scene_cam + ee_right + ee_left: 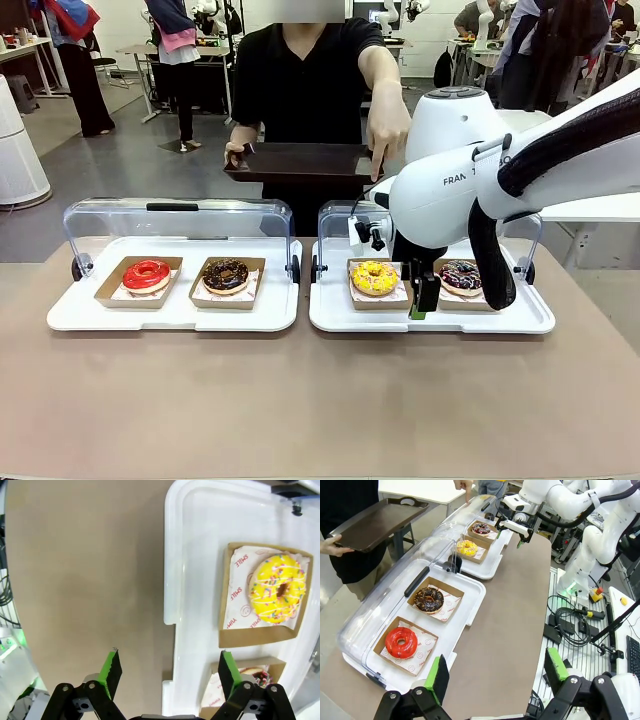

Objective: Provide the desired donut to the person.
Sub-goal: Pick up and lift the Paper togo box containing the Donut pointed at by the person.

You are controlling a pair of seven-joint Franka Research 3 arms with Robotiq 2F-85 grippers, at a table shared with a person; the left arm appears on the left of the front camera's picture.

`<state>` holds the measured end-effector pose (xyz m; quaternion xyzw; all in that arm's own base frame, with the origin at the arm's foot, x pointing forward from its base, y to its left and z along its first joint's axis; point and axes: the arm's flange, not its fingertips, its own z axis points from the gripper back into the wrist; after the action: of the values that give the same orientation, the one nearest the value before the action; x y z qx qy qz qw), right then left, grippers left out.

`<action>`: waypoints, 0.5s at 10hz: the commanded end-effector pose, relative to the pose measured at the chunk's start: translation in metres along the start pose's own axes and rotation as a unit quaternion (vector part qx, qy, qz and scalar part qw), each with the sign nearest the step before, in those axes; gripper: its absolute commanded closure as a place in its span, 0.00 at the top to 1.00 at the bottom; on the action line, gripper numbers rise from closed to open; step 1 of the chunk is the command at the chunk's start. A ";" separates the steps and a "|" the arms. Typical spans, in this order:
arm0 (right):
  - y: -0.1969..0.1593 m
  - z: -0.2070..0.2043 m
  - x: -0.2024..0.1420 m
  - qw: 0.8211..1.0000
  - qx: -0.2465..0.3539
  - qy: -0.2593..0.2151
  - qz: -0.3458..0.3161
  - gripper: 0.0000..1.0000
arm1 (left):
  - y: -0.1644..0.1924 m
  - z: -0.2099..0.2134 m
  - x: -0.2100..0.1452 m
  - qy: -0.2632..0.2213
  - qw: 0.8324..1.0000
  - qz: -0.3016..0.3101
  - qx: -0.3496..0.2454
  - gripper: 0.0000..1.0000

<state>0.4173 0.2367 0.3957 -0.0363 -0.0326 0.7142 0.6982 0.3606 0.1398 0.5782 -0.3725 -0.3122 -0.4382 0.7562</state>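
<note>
Finds the right gripper (pixel 167 672) released and empty, poised over the rim of the white tray (pixel 430 322), just beside the yellow sprinkled donut (pixel 374 277) on the robot's side. Places the dark sprinkled donut (pixel 461 276) just right of the yellow sprinkled donut, on the same tray. Puts the person's hand (pixel 388 125) beyond the yellow sprinkled donut, index finger pointing down, next to a brown serving tray (pixel 300 160) held by the person (pixel 300 70). Sets the left gripper (pixel 495 675), likewise released and empty, well left of the yellow sprinkled donut, past the red-glazed donut (pixel 401 642).

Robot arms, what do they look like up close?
The white, rounded right arm carries black FRAN lettering and a black cable sleeve. The black left gripper and right gripper each carry two green pads.
</note>
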 end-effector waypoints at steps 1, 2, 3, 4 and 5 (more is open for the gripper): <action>0.001 0.003 0.003 1.000 -0.001 0.001 0.009 1.00 | -0.001 0.003 0.001 -0.002 1.000 -0.002 -0.003 1.00; 0.001 0.003 0.003 1.000 -0.001 0.001 0.009 1.00 | -0.001 0.003 0.001 -0.002 1.000 -0.002 -0.003 1.00; 0.001 0.003 0.003 1.000 -0.001 0.001 0.009 1.00 | -0.001 0.003 0.001 -0.002 1.000 -0.002 -0.003 1.00; 0.001 0.003 0.003 1.000 -0.001 0.001 0.009 1.00 | -0.001 0.003 0.001 -0.002 1.000 -0.002 -0.003 1.00; 0.001 0.002 0.003 1.000 -0.001 -0.001 0.004 1.00 | -0.001 0.003 0.001 -0.002 1.000 -0.002 -0.003 1.00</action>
<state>0.4159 0.2401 0.3972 -0.0370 -0.0340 0.7177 0.6946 0.3606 0.1398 0.5782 -0.3725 -0.3122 -0.4382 0.7562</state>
